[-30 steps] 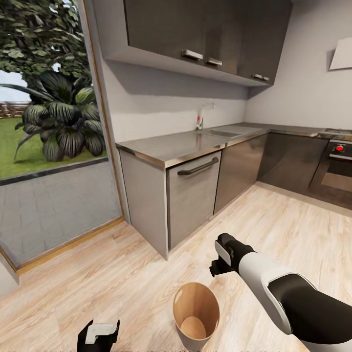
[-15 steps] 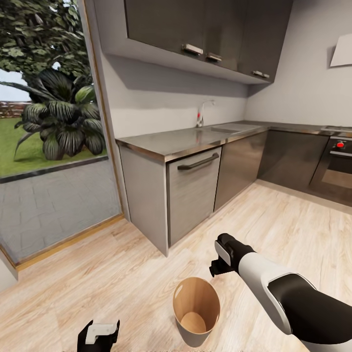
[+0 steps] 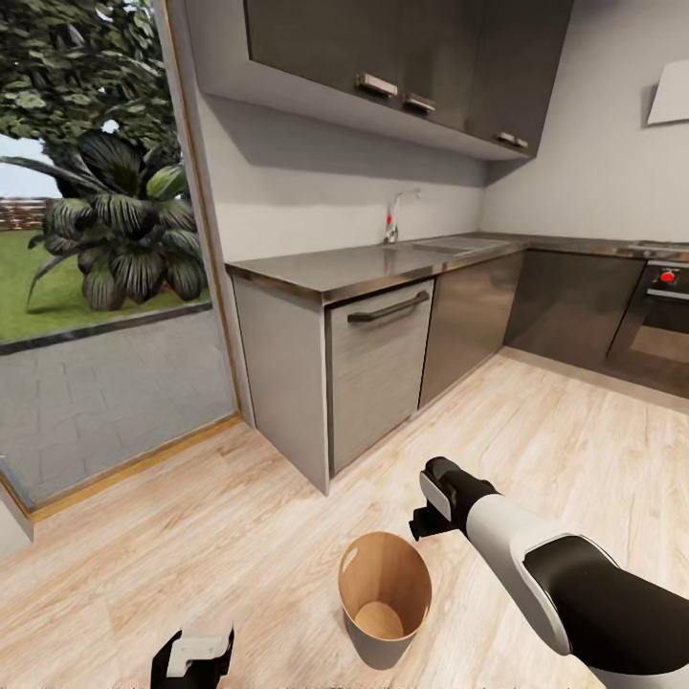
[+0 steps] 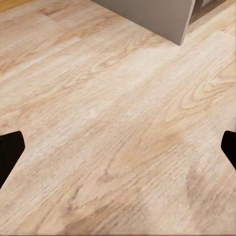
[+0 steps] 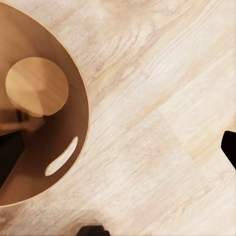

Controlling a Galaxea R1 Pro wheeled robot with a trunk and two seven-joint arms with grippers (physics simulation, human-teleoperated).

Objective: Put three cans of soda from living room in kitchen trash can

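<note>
Room: the kitchen, with grey cabinets (image 3: 378, 368), a dark steel tabletop (image 3: 344, 268) carrying a sink and a tall tap (image 3: 392, 215), dark wall cupboards (image 3: 402, 57) above, and an oven (image 3: 660, 321) at the right.
Floor: light wood floor (image 3: 220, 517) running to a glass door (image 3: 96, 268) that looks onto paving and plants.
Trash can: the tan trash can (image 3: 385, 595) stands upright on the floor in front of the cabinets; its wooden bottom shows bare in the right wrist view (image 5: 37, 86).
Right arm: the right gripper (image 3: 431, 517) hangs just beyond the can's rim, pointing down; its fingers (image 5: 228, 147) are spread wide, holding nothing.
Left arm: the left gripper (image 3: 193, 655) sits low over bare floor, well left of the can; its fingers (image 4: 10, 152) are also wide apart.
</note>
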